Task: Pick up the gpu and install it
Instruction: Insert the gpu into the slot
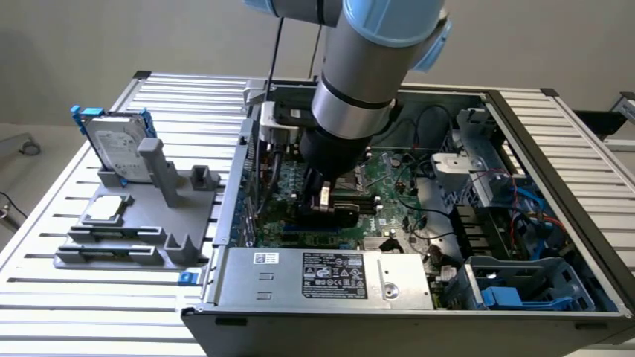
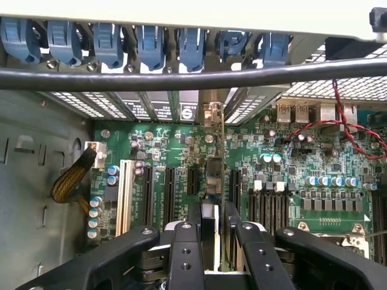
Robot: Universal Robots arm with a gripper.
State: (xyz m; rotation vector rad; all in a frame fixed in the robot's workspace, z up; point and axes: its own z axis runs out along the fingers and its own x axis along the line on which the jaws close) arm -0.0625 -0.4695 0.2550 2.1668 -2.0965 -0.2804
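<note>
Reaching down from above, the arm (image 1: 367, 67) is being shown in the exterior view with its gripper (image 1: 326, 208) low inside the open computer case (image 1: 397, 331), just over the motherboard (image 1: 397, 186). What is being held is being hidden here by the wrist. Toward the exterior view's left, outside the case, a grey holder (image 1: 129, 238) is being carried by the slatted table (image 1: 89, 305). A hard drive (image 1: 117, 145) with a blue frame is being kept upright in it, and a small square silver chip (image 1: 107, 210) is lying flat on it. Both are well apart from the gripper.

In the wrist view, the graphics card (image 2: 214, 175) is being gripped edge-on between the two black fingers (image 2: 233, 217), which are being pressed against its two faces and kept partly apart by its thickness. The card is being held upright over the motherboard, in line with the row of black slots (image 2: 148, 196). Its far end is lying near the case's rear wall, close to a row of blue clips (image 2: 151, 42). Whether its edge is being seated in a slot cannot be told. A black cable (image 2: 181, 78) is being stretched across by the clips, and red and black twisted wires (image 2: 338, 121) are hanging well off to one side.
</note>
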